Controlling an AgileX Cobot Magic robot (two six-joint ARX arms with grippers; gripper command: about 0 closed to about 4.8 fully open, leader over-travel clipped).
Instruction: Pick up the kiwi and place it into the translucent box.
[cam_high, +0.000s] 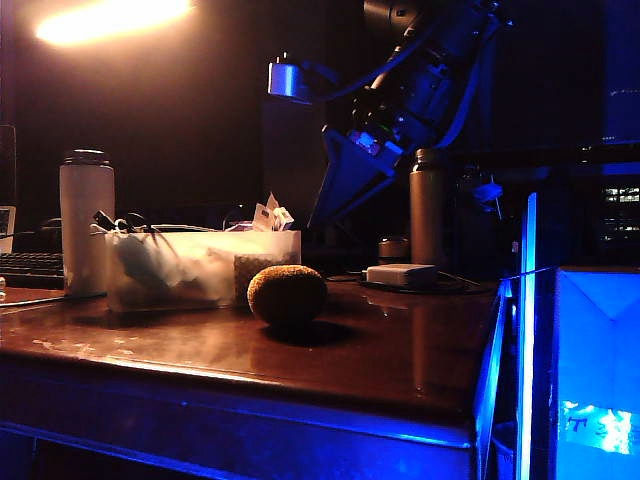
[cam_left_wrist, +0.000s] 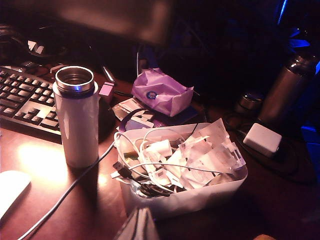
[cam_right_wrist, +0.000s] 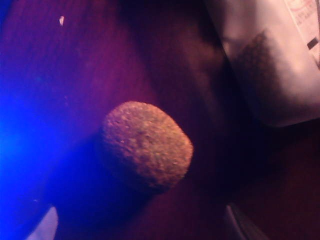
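Observation:
The kiwi (cam_high: 287, 294), fuzzy and golden-brown, lies on the dark wooden table (cam_high: 400, 350) just in front of the translucent box (cam_high: 200, 265), close to the box's right end. The box (cam_left_wrist: 185, 197) is full of white cables and plastic bits. My right gripper (cam_high: 330, 208) hangs above and behind the kiwi, tilted down toward it. In the right wrist view the kiwi (cam_right_wrist: 146, 145) lies ahead of the right gripper (cam_right_wrist: 140, 226), whose fingertips (cam_right_wrist: 42, 226) stand wide apart and open, holding nothing. My left gripper (cam_left_wrist: 139, 225) is held high above the table, fingers together, shut and empty.
A white tumbler (cam_high: 86, 220) stands at the box's left end, with a keyboard (cam_left_wrist: 25, 100) beyond it. A metal bottle (cam_high: 427, 205) and a small flat white box (cam_high: 400, 273) sit behind on the right. A glowing blue box (cam_high: 590, 370) stands off the table's right edge.

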